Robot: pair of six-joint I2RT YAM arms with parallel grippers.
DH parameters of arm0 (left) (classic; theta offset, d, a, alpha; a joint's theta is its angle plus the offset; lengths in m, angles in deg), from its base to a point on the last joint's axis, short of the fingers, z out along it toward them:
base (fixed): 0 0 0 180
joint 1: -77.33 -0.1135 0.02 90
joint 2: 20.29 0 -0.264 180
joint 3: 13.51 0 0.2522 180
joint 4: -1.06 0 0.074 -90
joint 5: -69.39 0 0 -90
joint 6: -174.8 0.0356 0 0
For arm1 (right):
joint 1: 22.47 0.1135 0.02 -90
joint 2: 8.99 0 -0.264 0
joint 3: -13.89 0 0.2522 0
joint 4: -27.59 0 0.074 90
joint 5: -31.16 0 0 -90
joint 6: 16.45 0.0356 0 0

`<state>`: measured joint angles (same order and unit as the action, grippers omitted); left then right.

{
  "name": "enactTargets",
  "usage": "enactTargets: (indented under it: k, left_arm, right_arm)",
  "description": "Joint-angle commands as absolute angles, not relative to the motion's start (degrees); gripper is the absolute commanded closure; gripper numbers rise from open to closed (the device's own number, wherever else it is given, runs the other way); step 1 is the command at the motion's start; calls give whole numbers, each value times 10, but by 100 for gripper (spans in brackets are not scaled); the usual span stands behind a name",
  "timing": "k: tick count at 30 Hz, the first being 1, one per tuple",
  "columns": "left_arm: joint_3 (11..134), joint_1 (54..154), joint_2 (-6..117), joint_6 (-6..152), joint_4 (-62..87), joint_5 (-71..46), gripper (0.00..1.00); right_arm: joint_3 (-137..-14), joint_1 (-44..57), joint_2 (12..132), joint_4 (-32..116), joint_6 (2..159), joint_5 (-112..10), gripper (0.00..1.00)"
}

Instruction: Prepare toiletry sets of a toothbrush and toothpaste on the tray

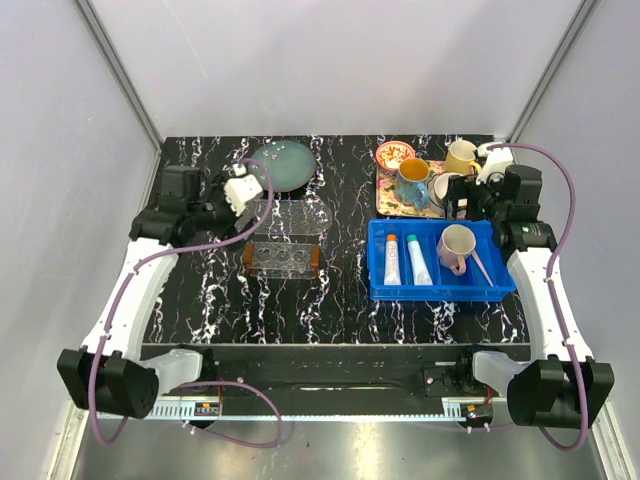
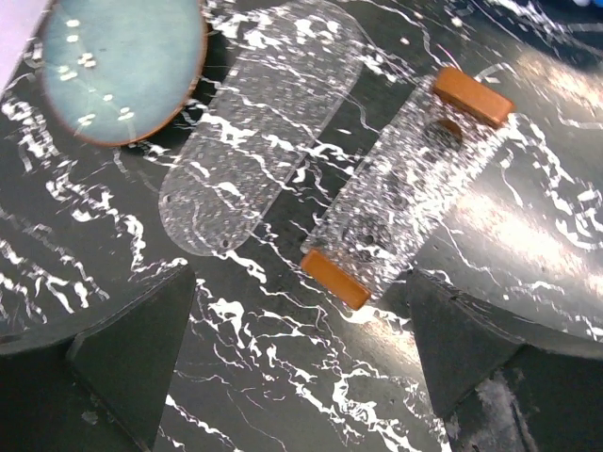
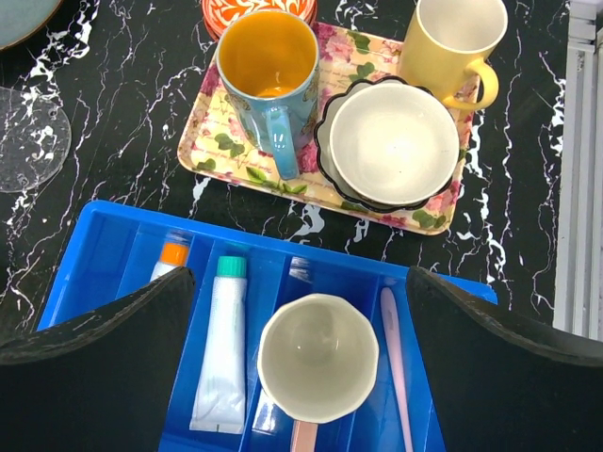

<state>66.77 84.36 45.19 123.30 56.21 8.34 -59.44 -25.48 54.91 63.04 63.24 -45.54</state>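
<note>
The clear oblong tray (image 1: 290,217) (image 2: 254,141) lies flat at the table's centre-left, with a clear holed rack with brown ends (image 1: 283,258) (image 2: 415,179) beside it. My left gripper (image 1: 250,200) (image 2: 297,353) hangs open above the table just short of the rack, holding nothing. In the blue bin (image 1: 440,290) (image 3: 104,245) lie an orange-capped toothpaste tube (image 1: 392,258) (image 3: 171,256), a teal-capped toothpaste tube (image 1: 418,260) (image 3: 221,353) and a pale-pink toothbrush (image 1: 481,265) (image 3: 396,367). My right gripper (image 1: 462,200) (image 3: 300,311) is open over the bin, above a pink mug (image 1: 457,247) (image 3: 318,358).
A patterned square tray (image 1: 390,205) (image 3: 203,146) behind the bin carries a blue mug (image 3: 268,71) and a white bowl (image 3: 394,141). A yellow mug (image 3: 452,42) and an orange bowl (image 1: 395,154) stand by it. A teal plate (image 1: 283,165) (image 2: 118,61) lies at the back.
</note>
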Motion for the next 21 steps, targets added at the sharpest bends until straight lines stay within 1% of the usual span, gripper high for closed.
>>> enactTargets:
  k: [1,6,12,21]
  left_arm:
    - [711,887,482,1371,637,94,1]
    - [727,923,526,1427,667,69,1]
    - [730,954,577,1540,683,60,1]
    - [754,984,650,1592,684,35,1]
  right_arm:
    - [-619,-252,547,627,623,-438,0]
    - [-619,-252,546,630,621,-431,0]
    - [-620,-252,551,634,615,-425,0]
    - [-618,-252,545,636,612,-419,0]
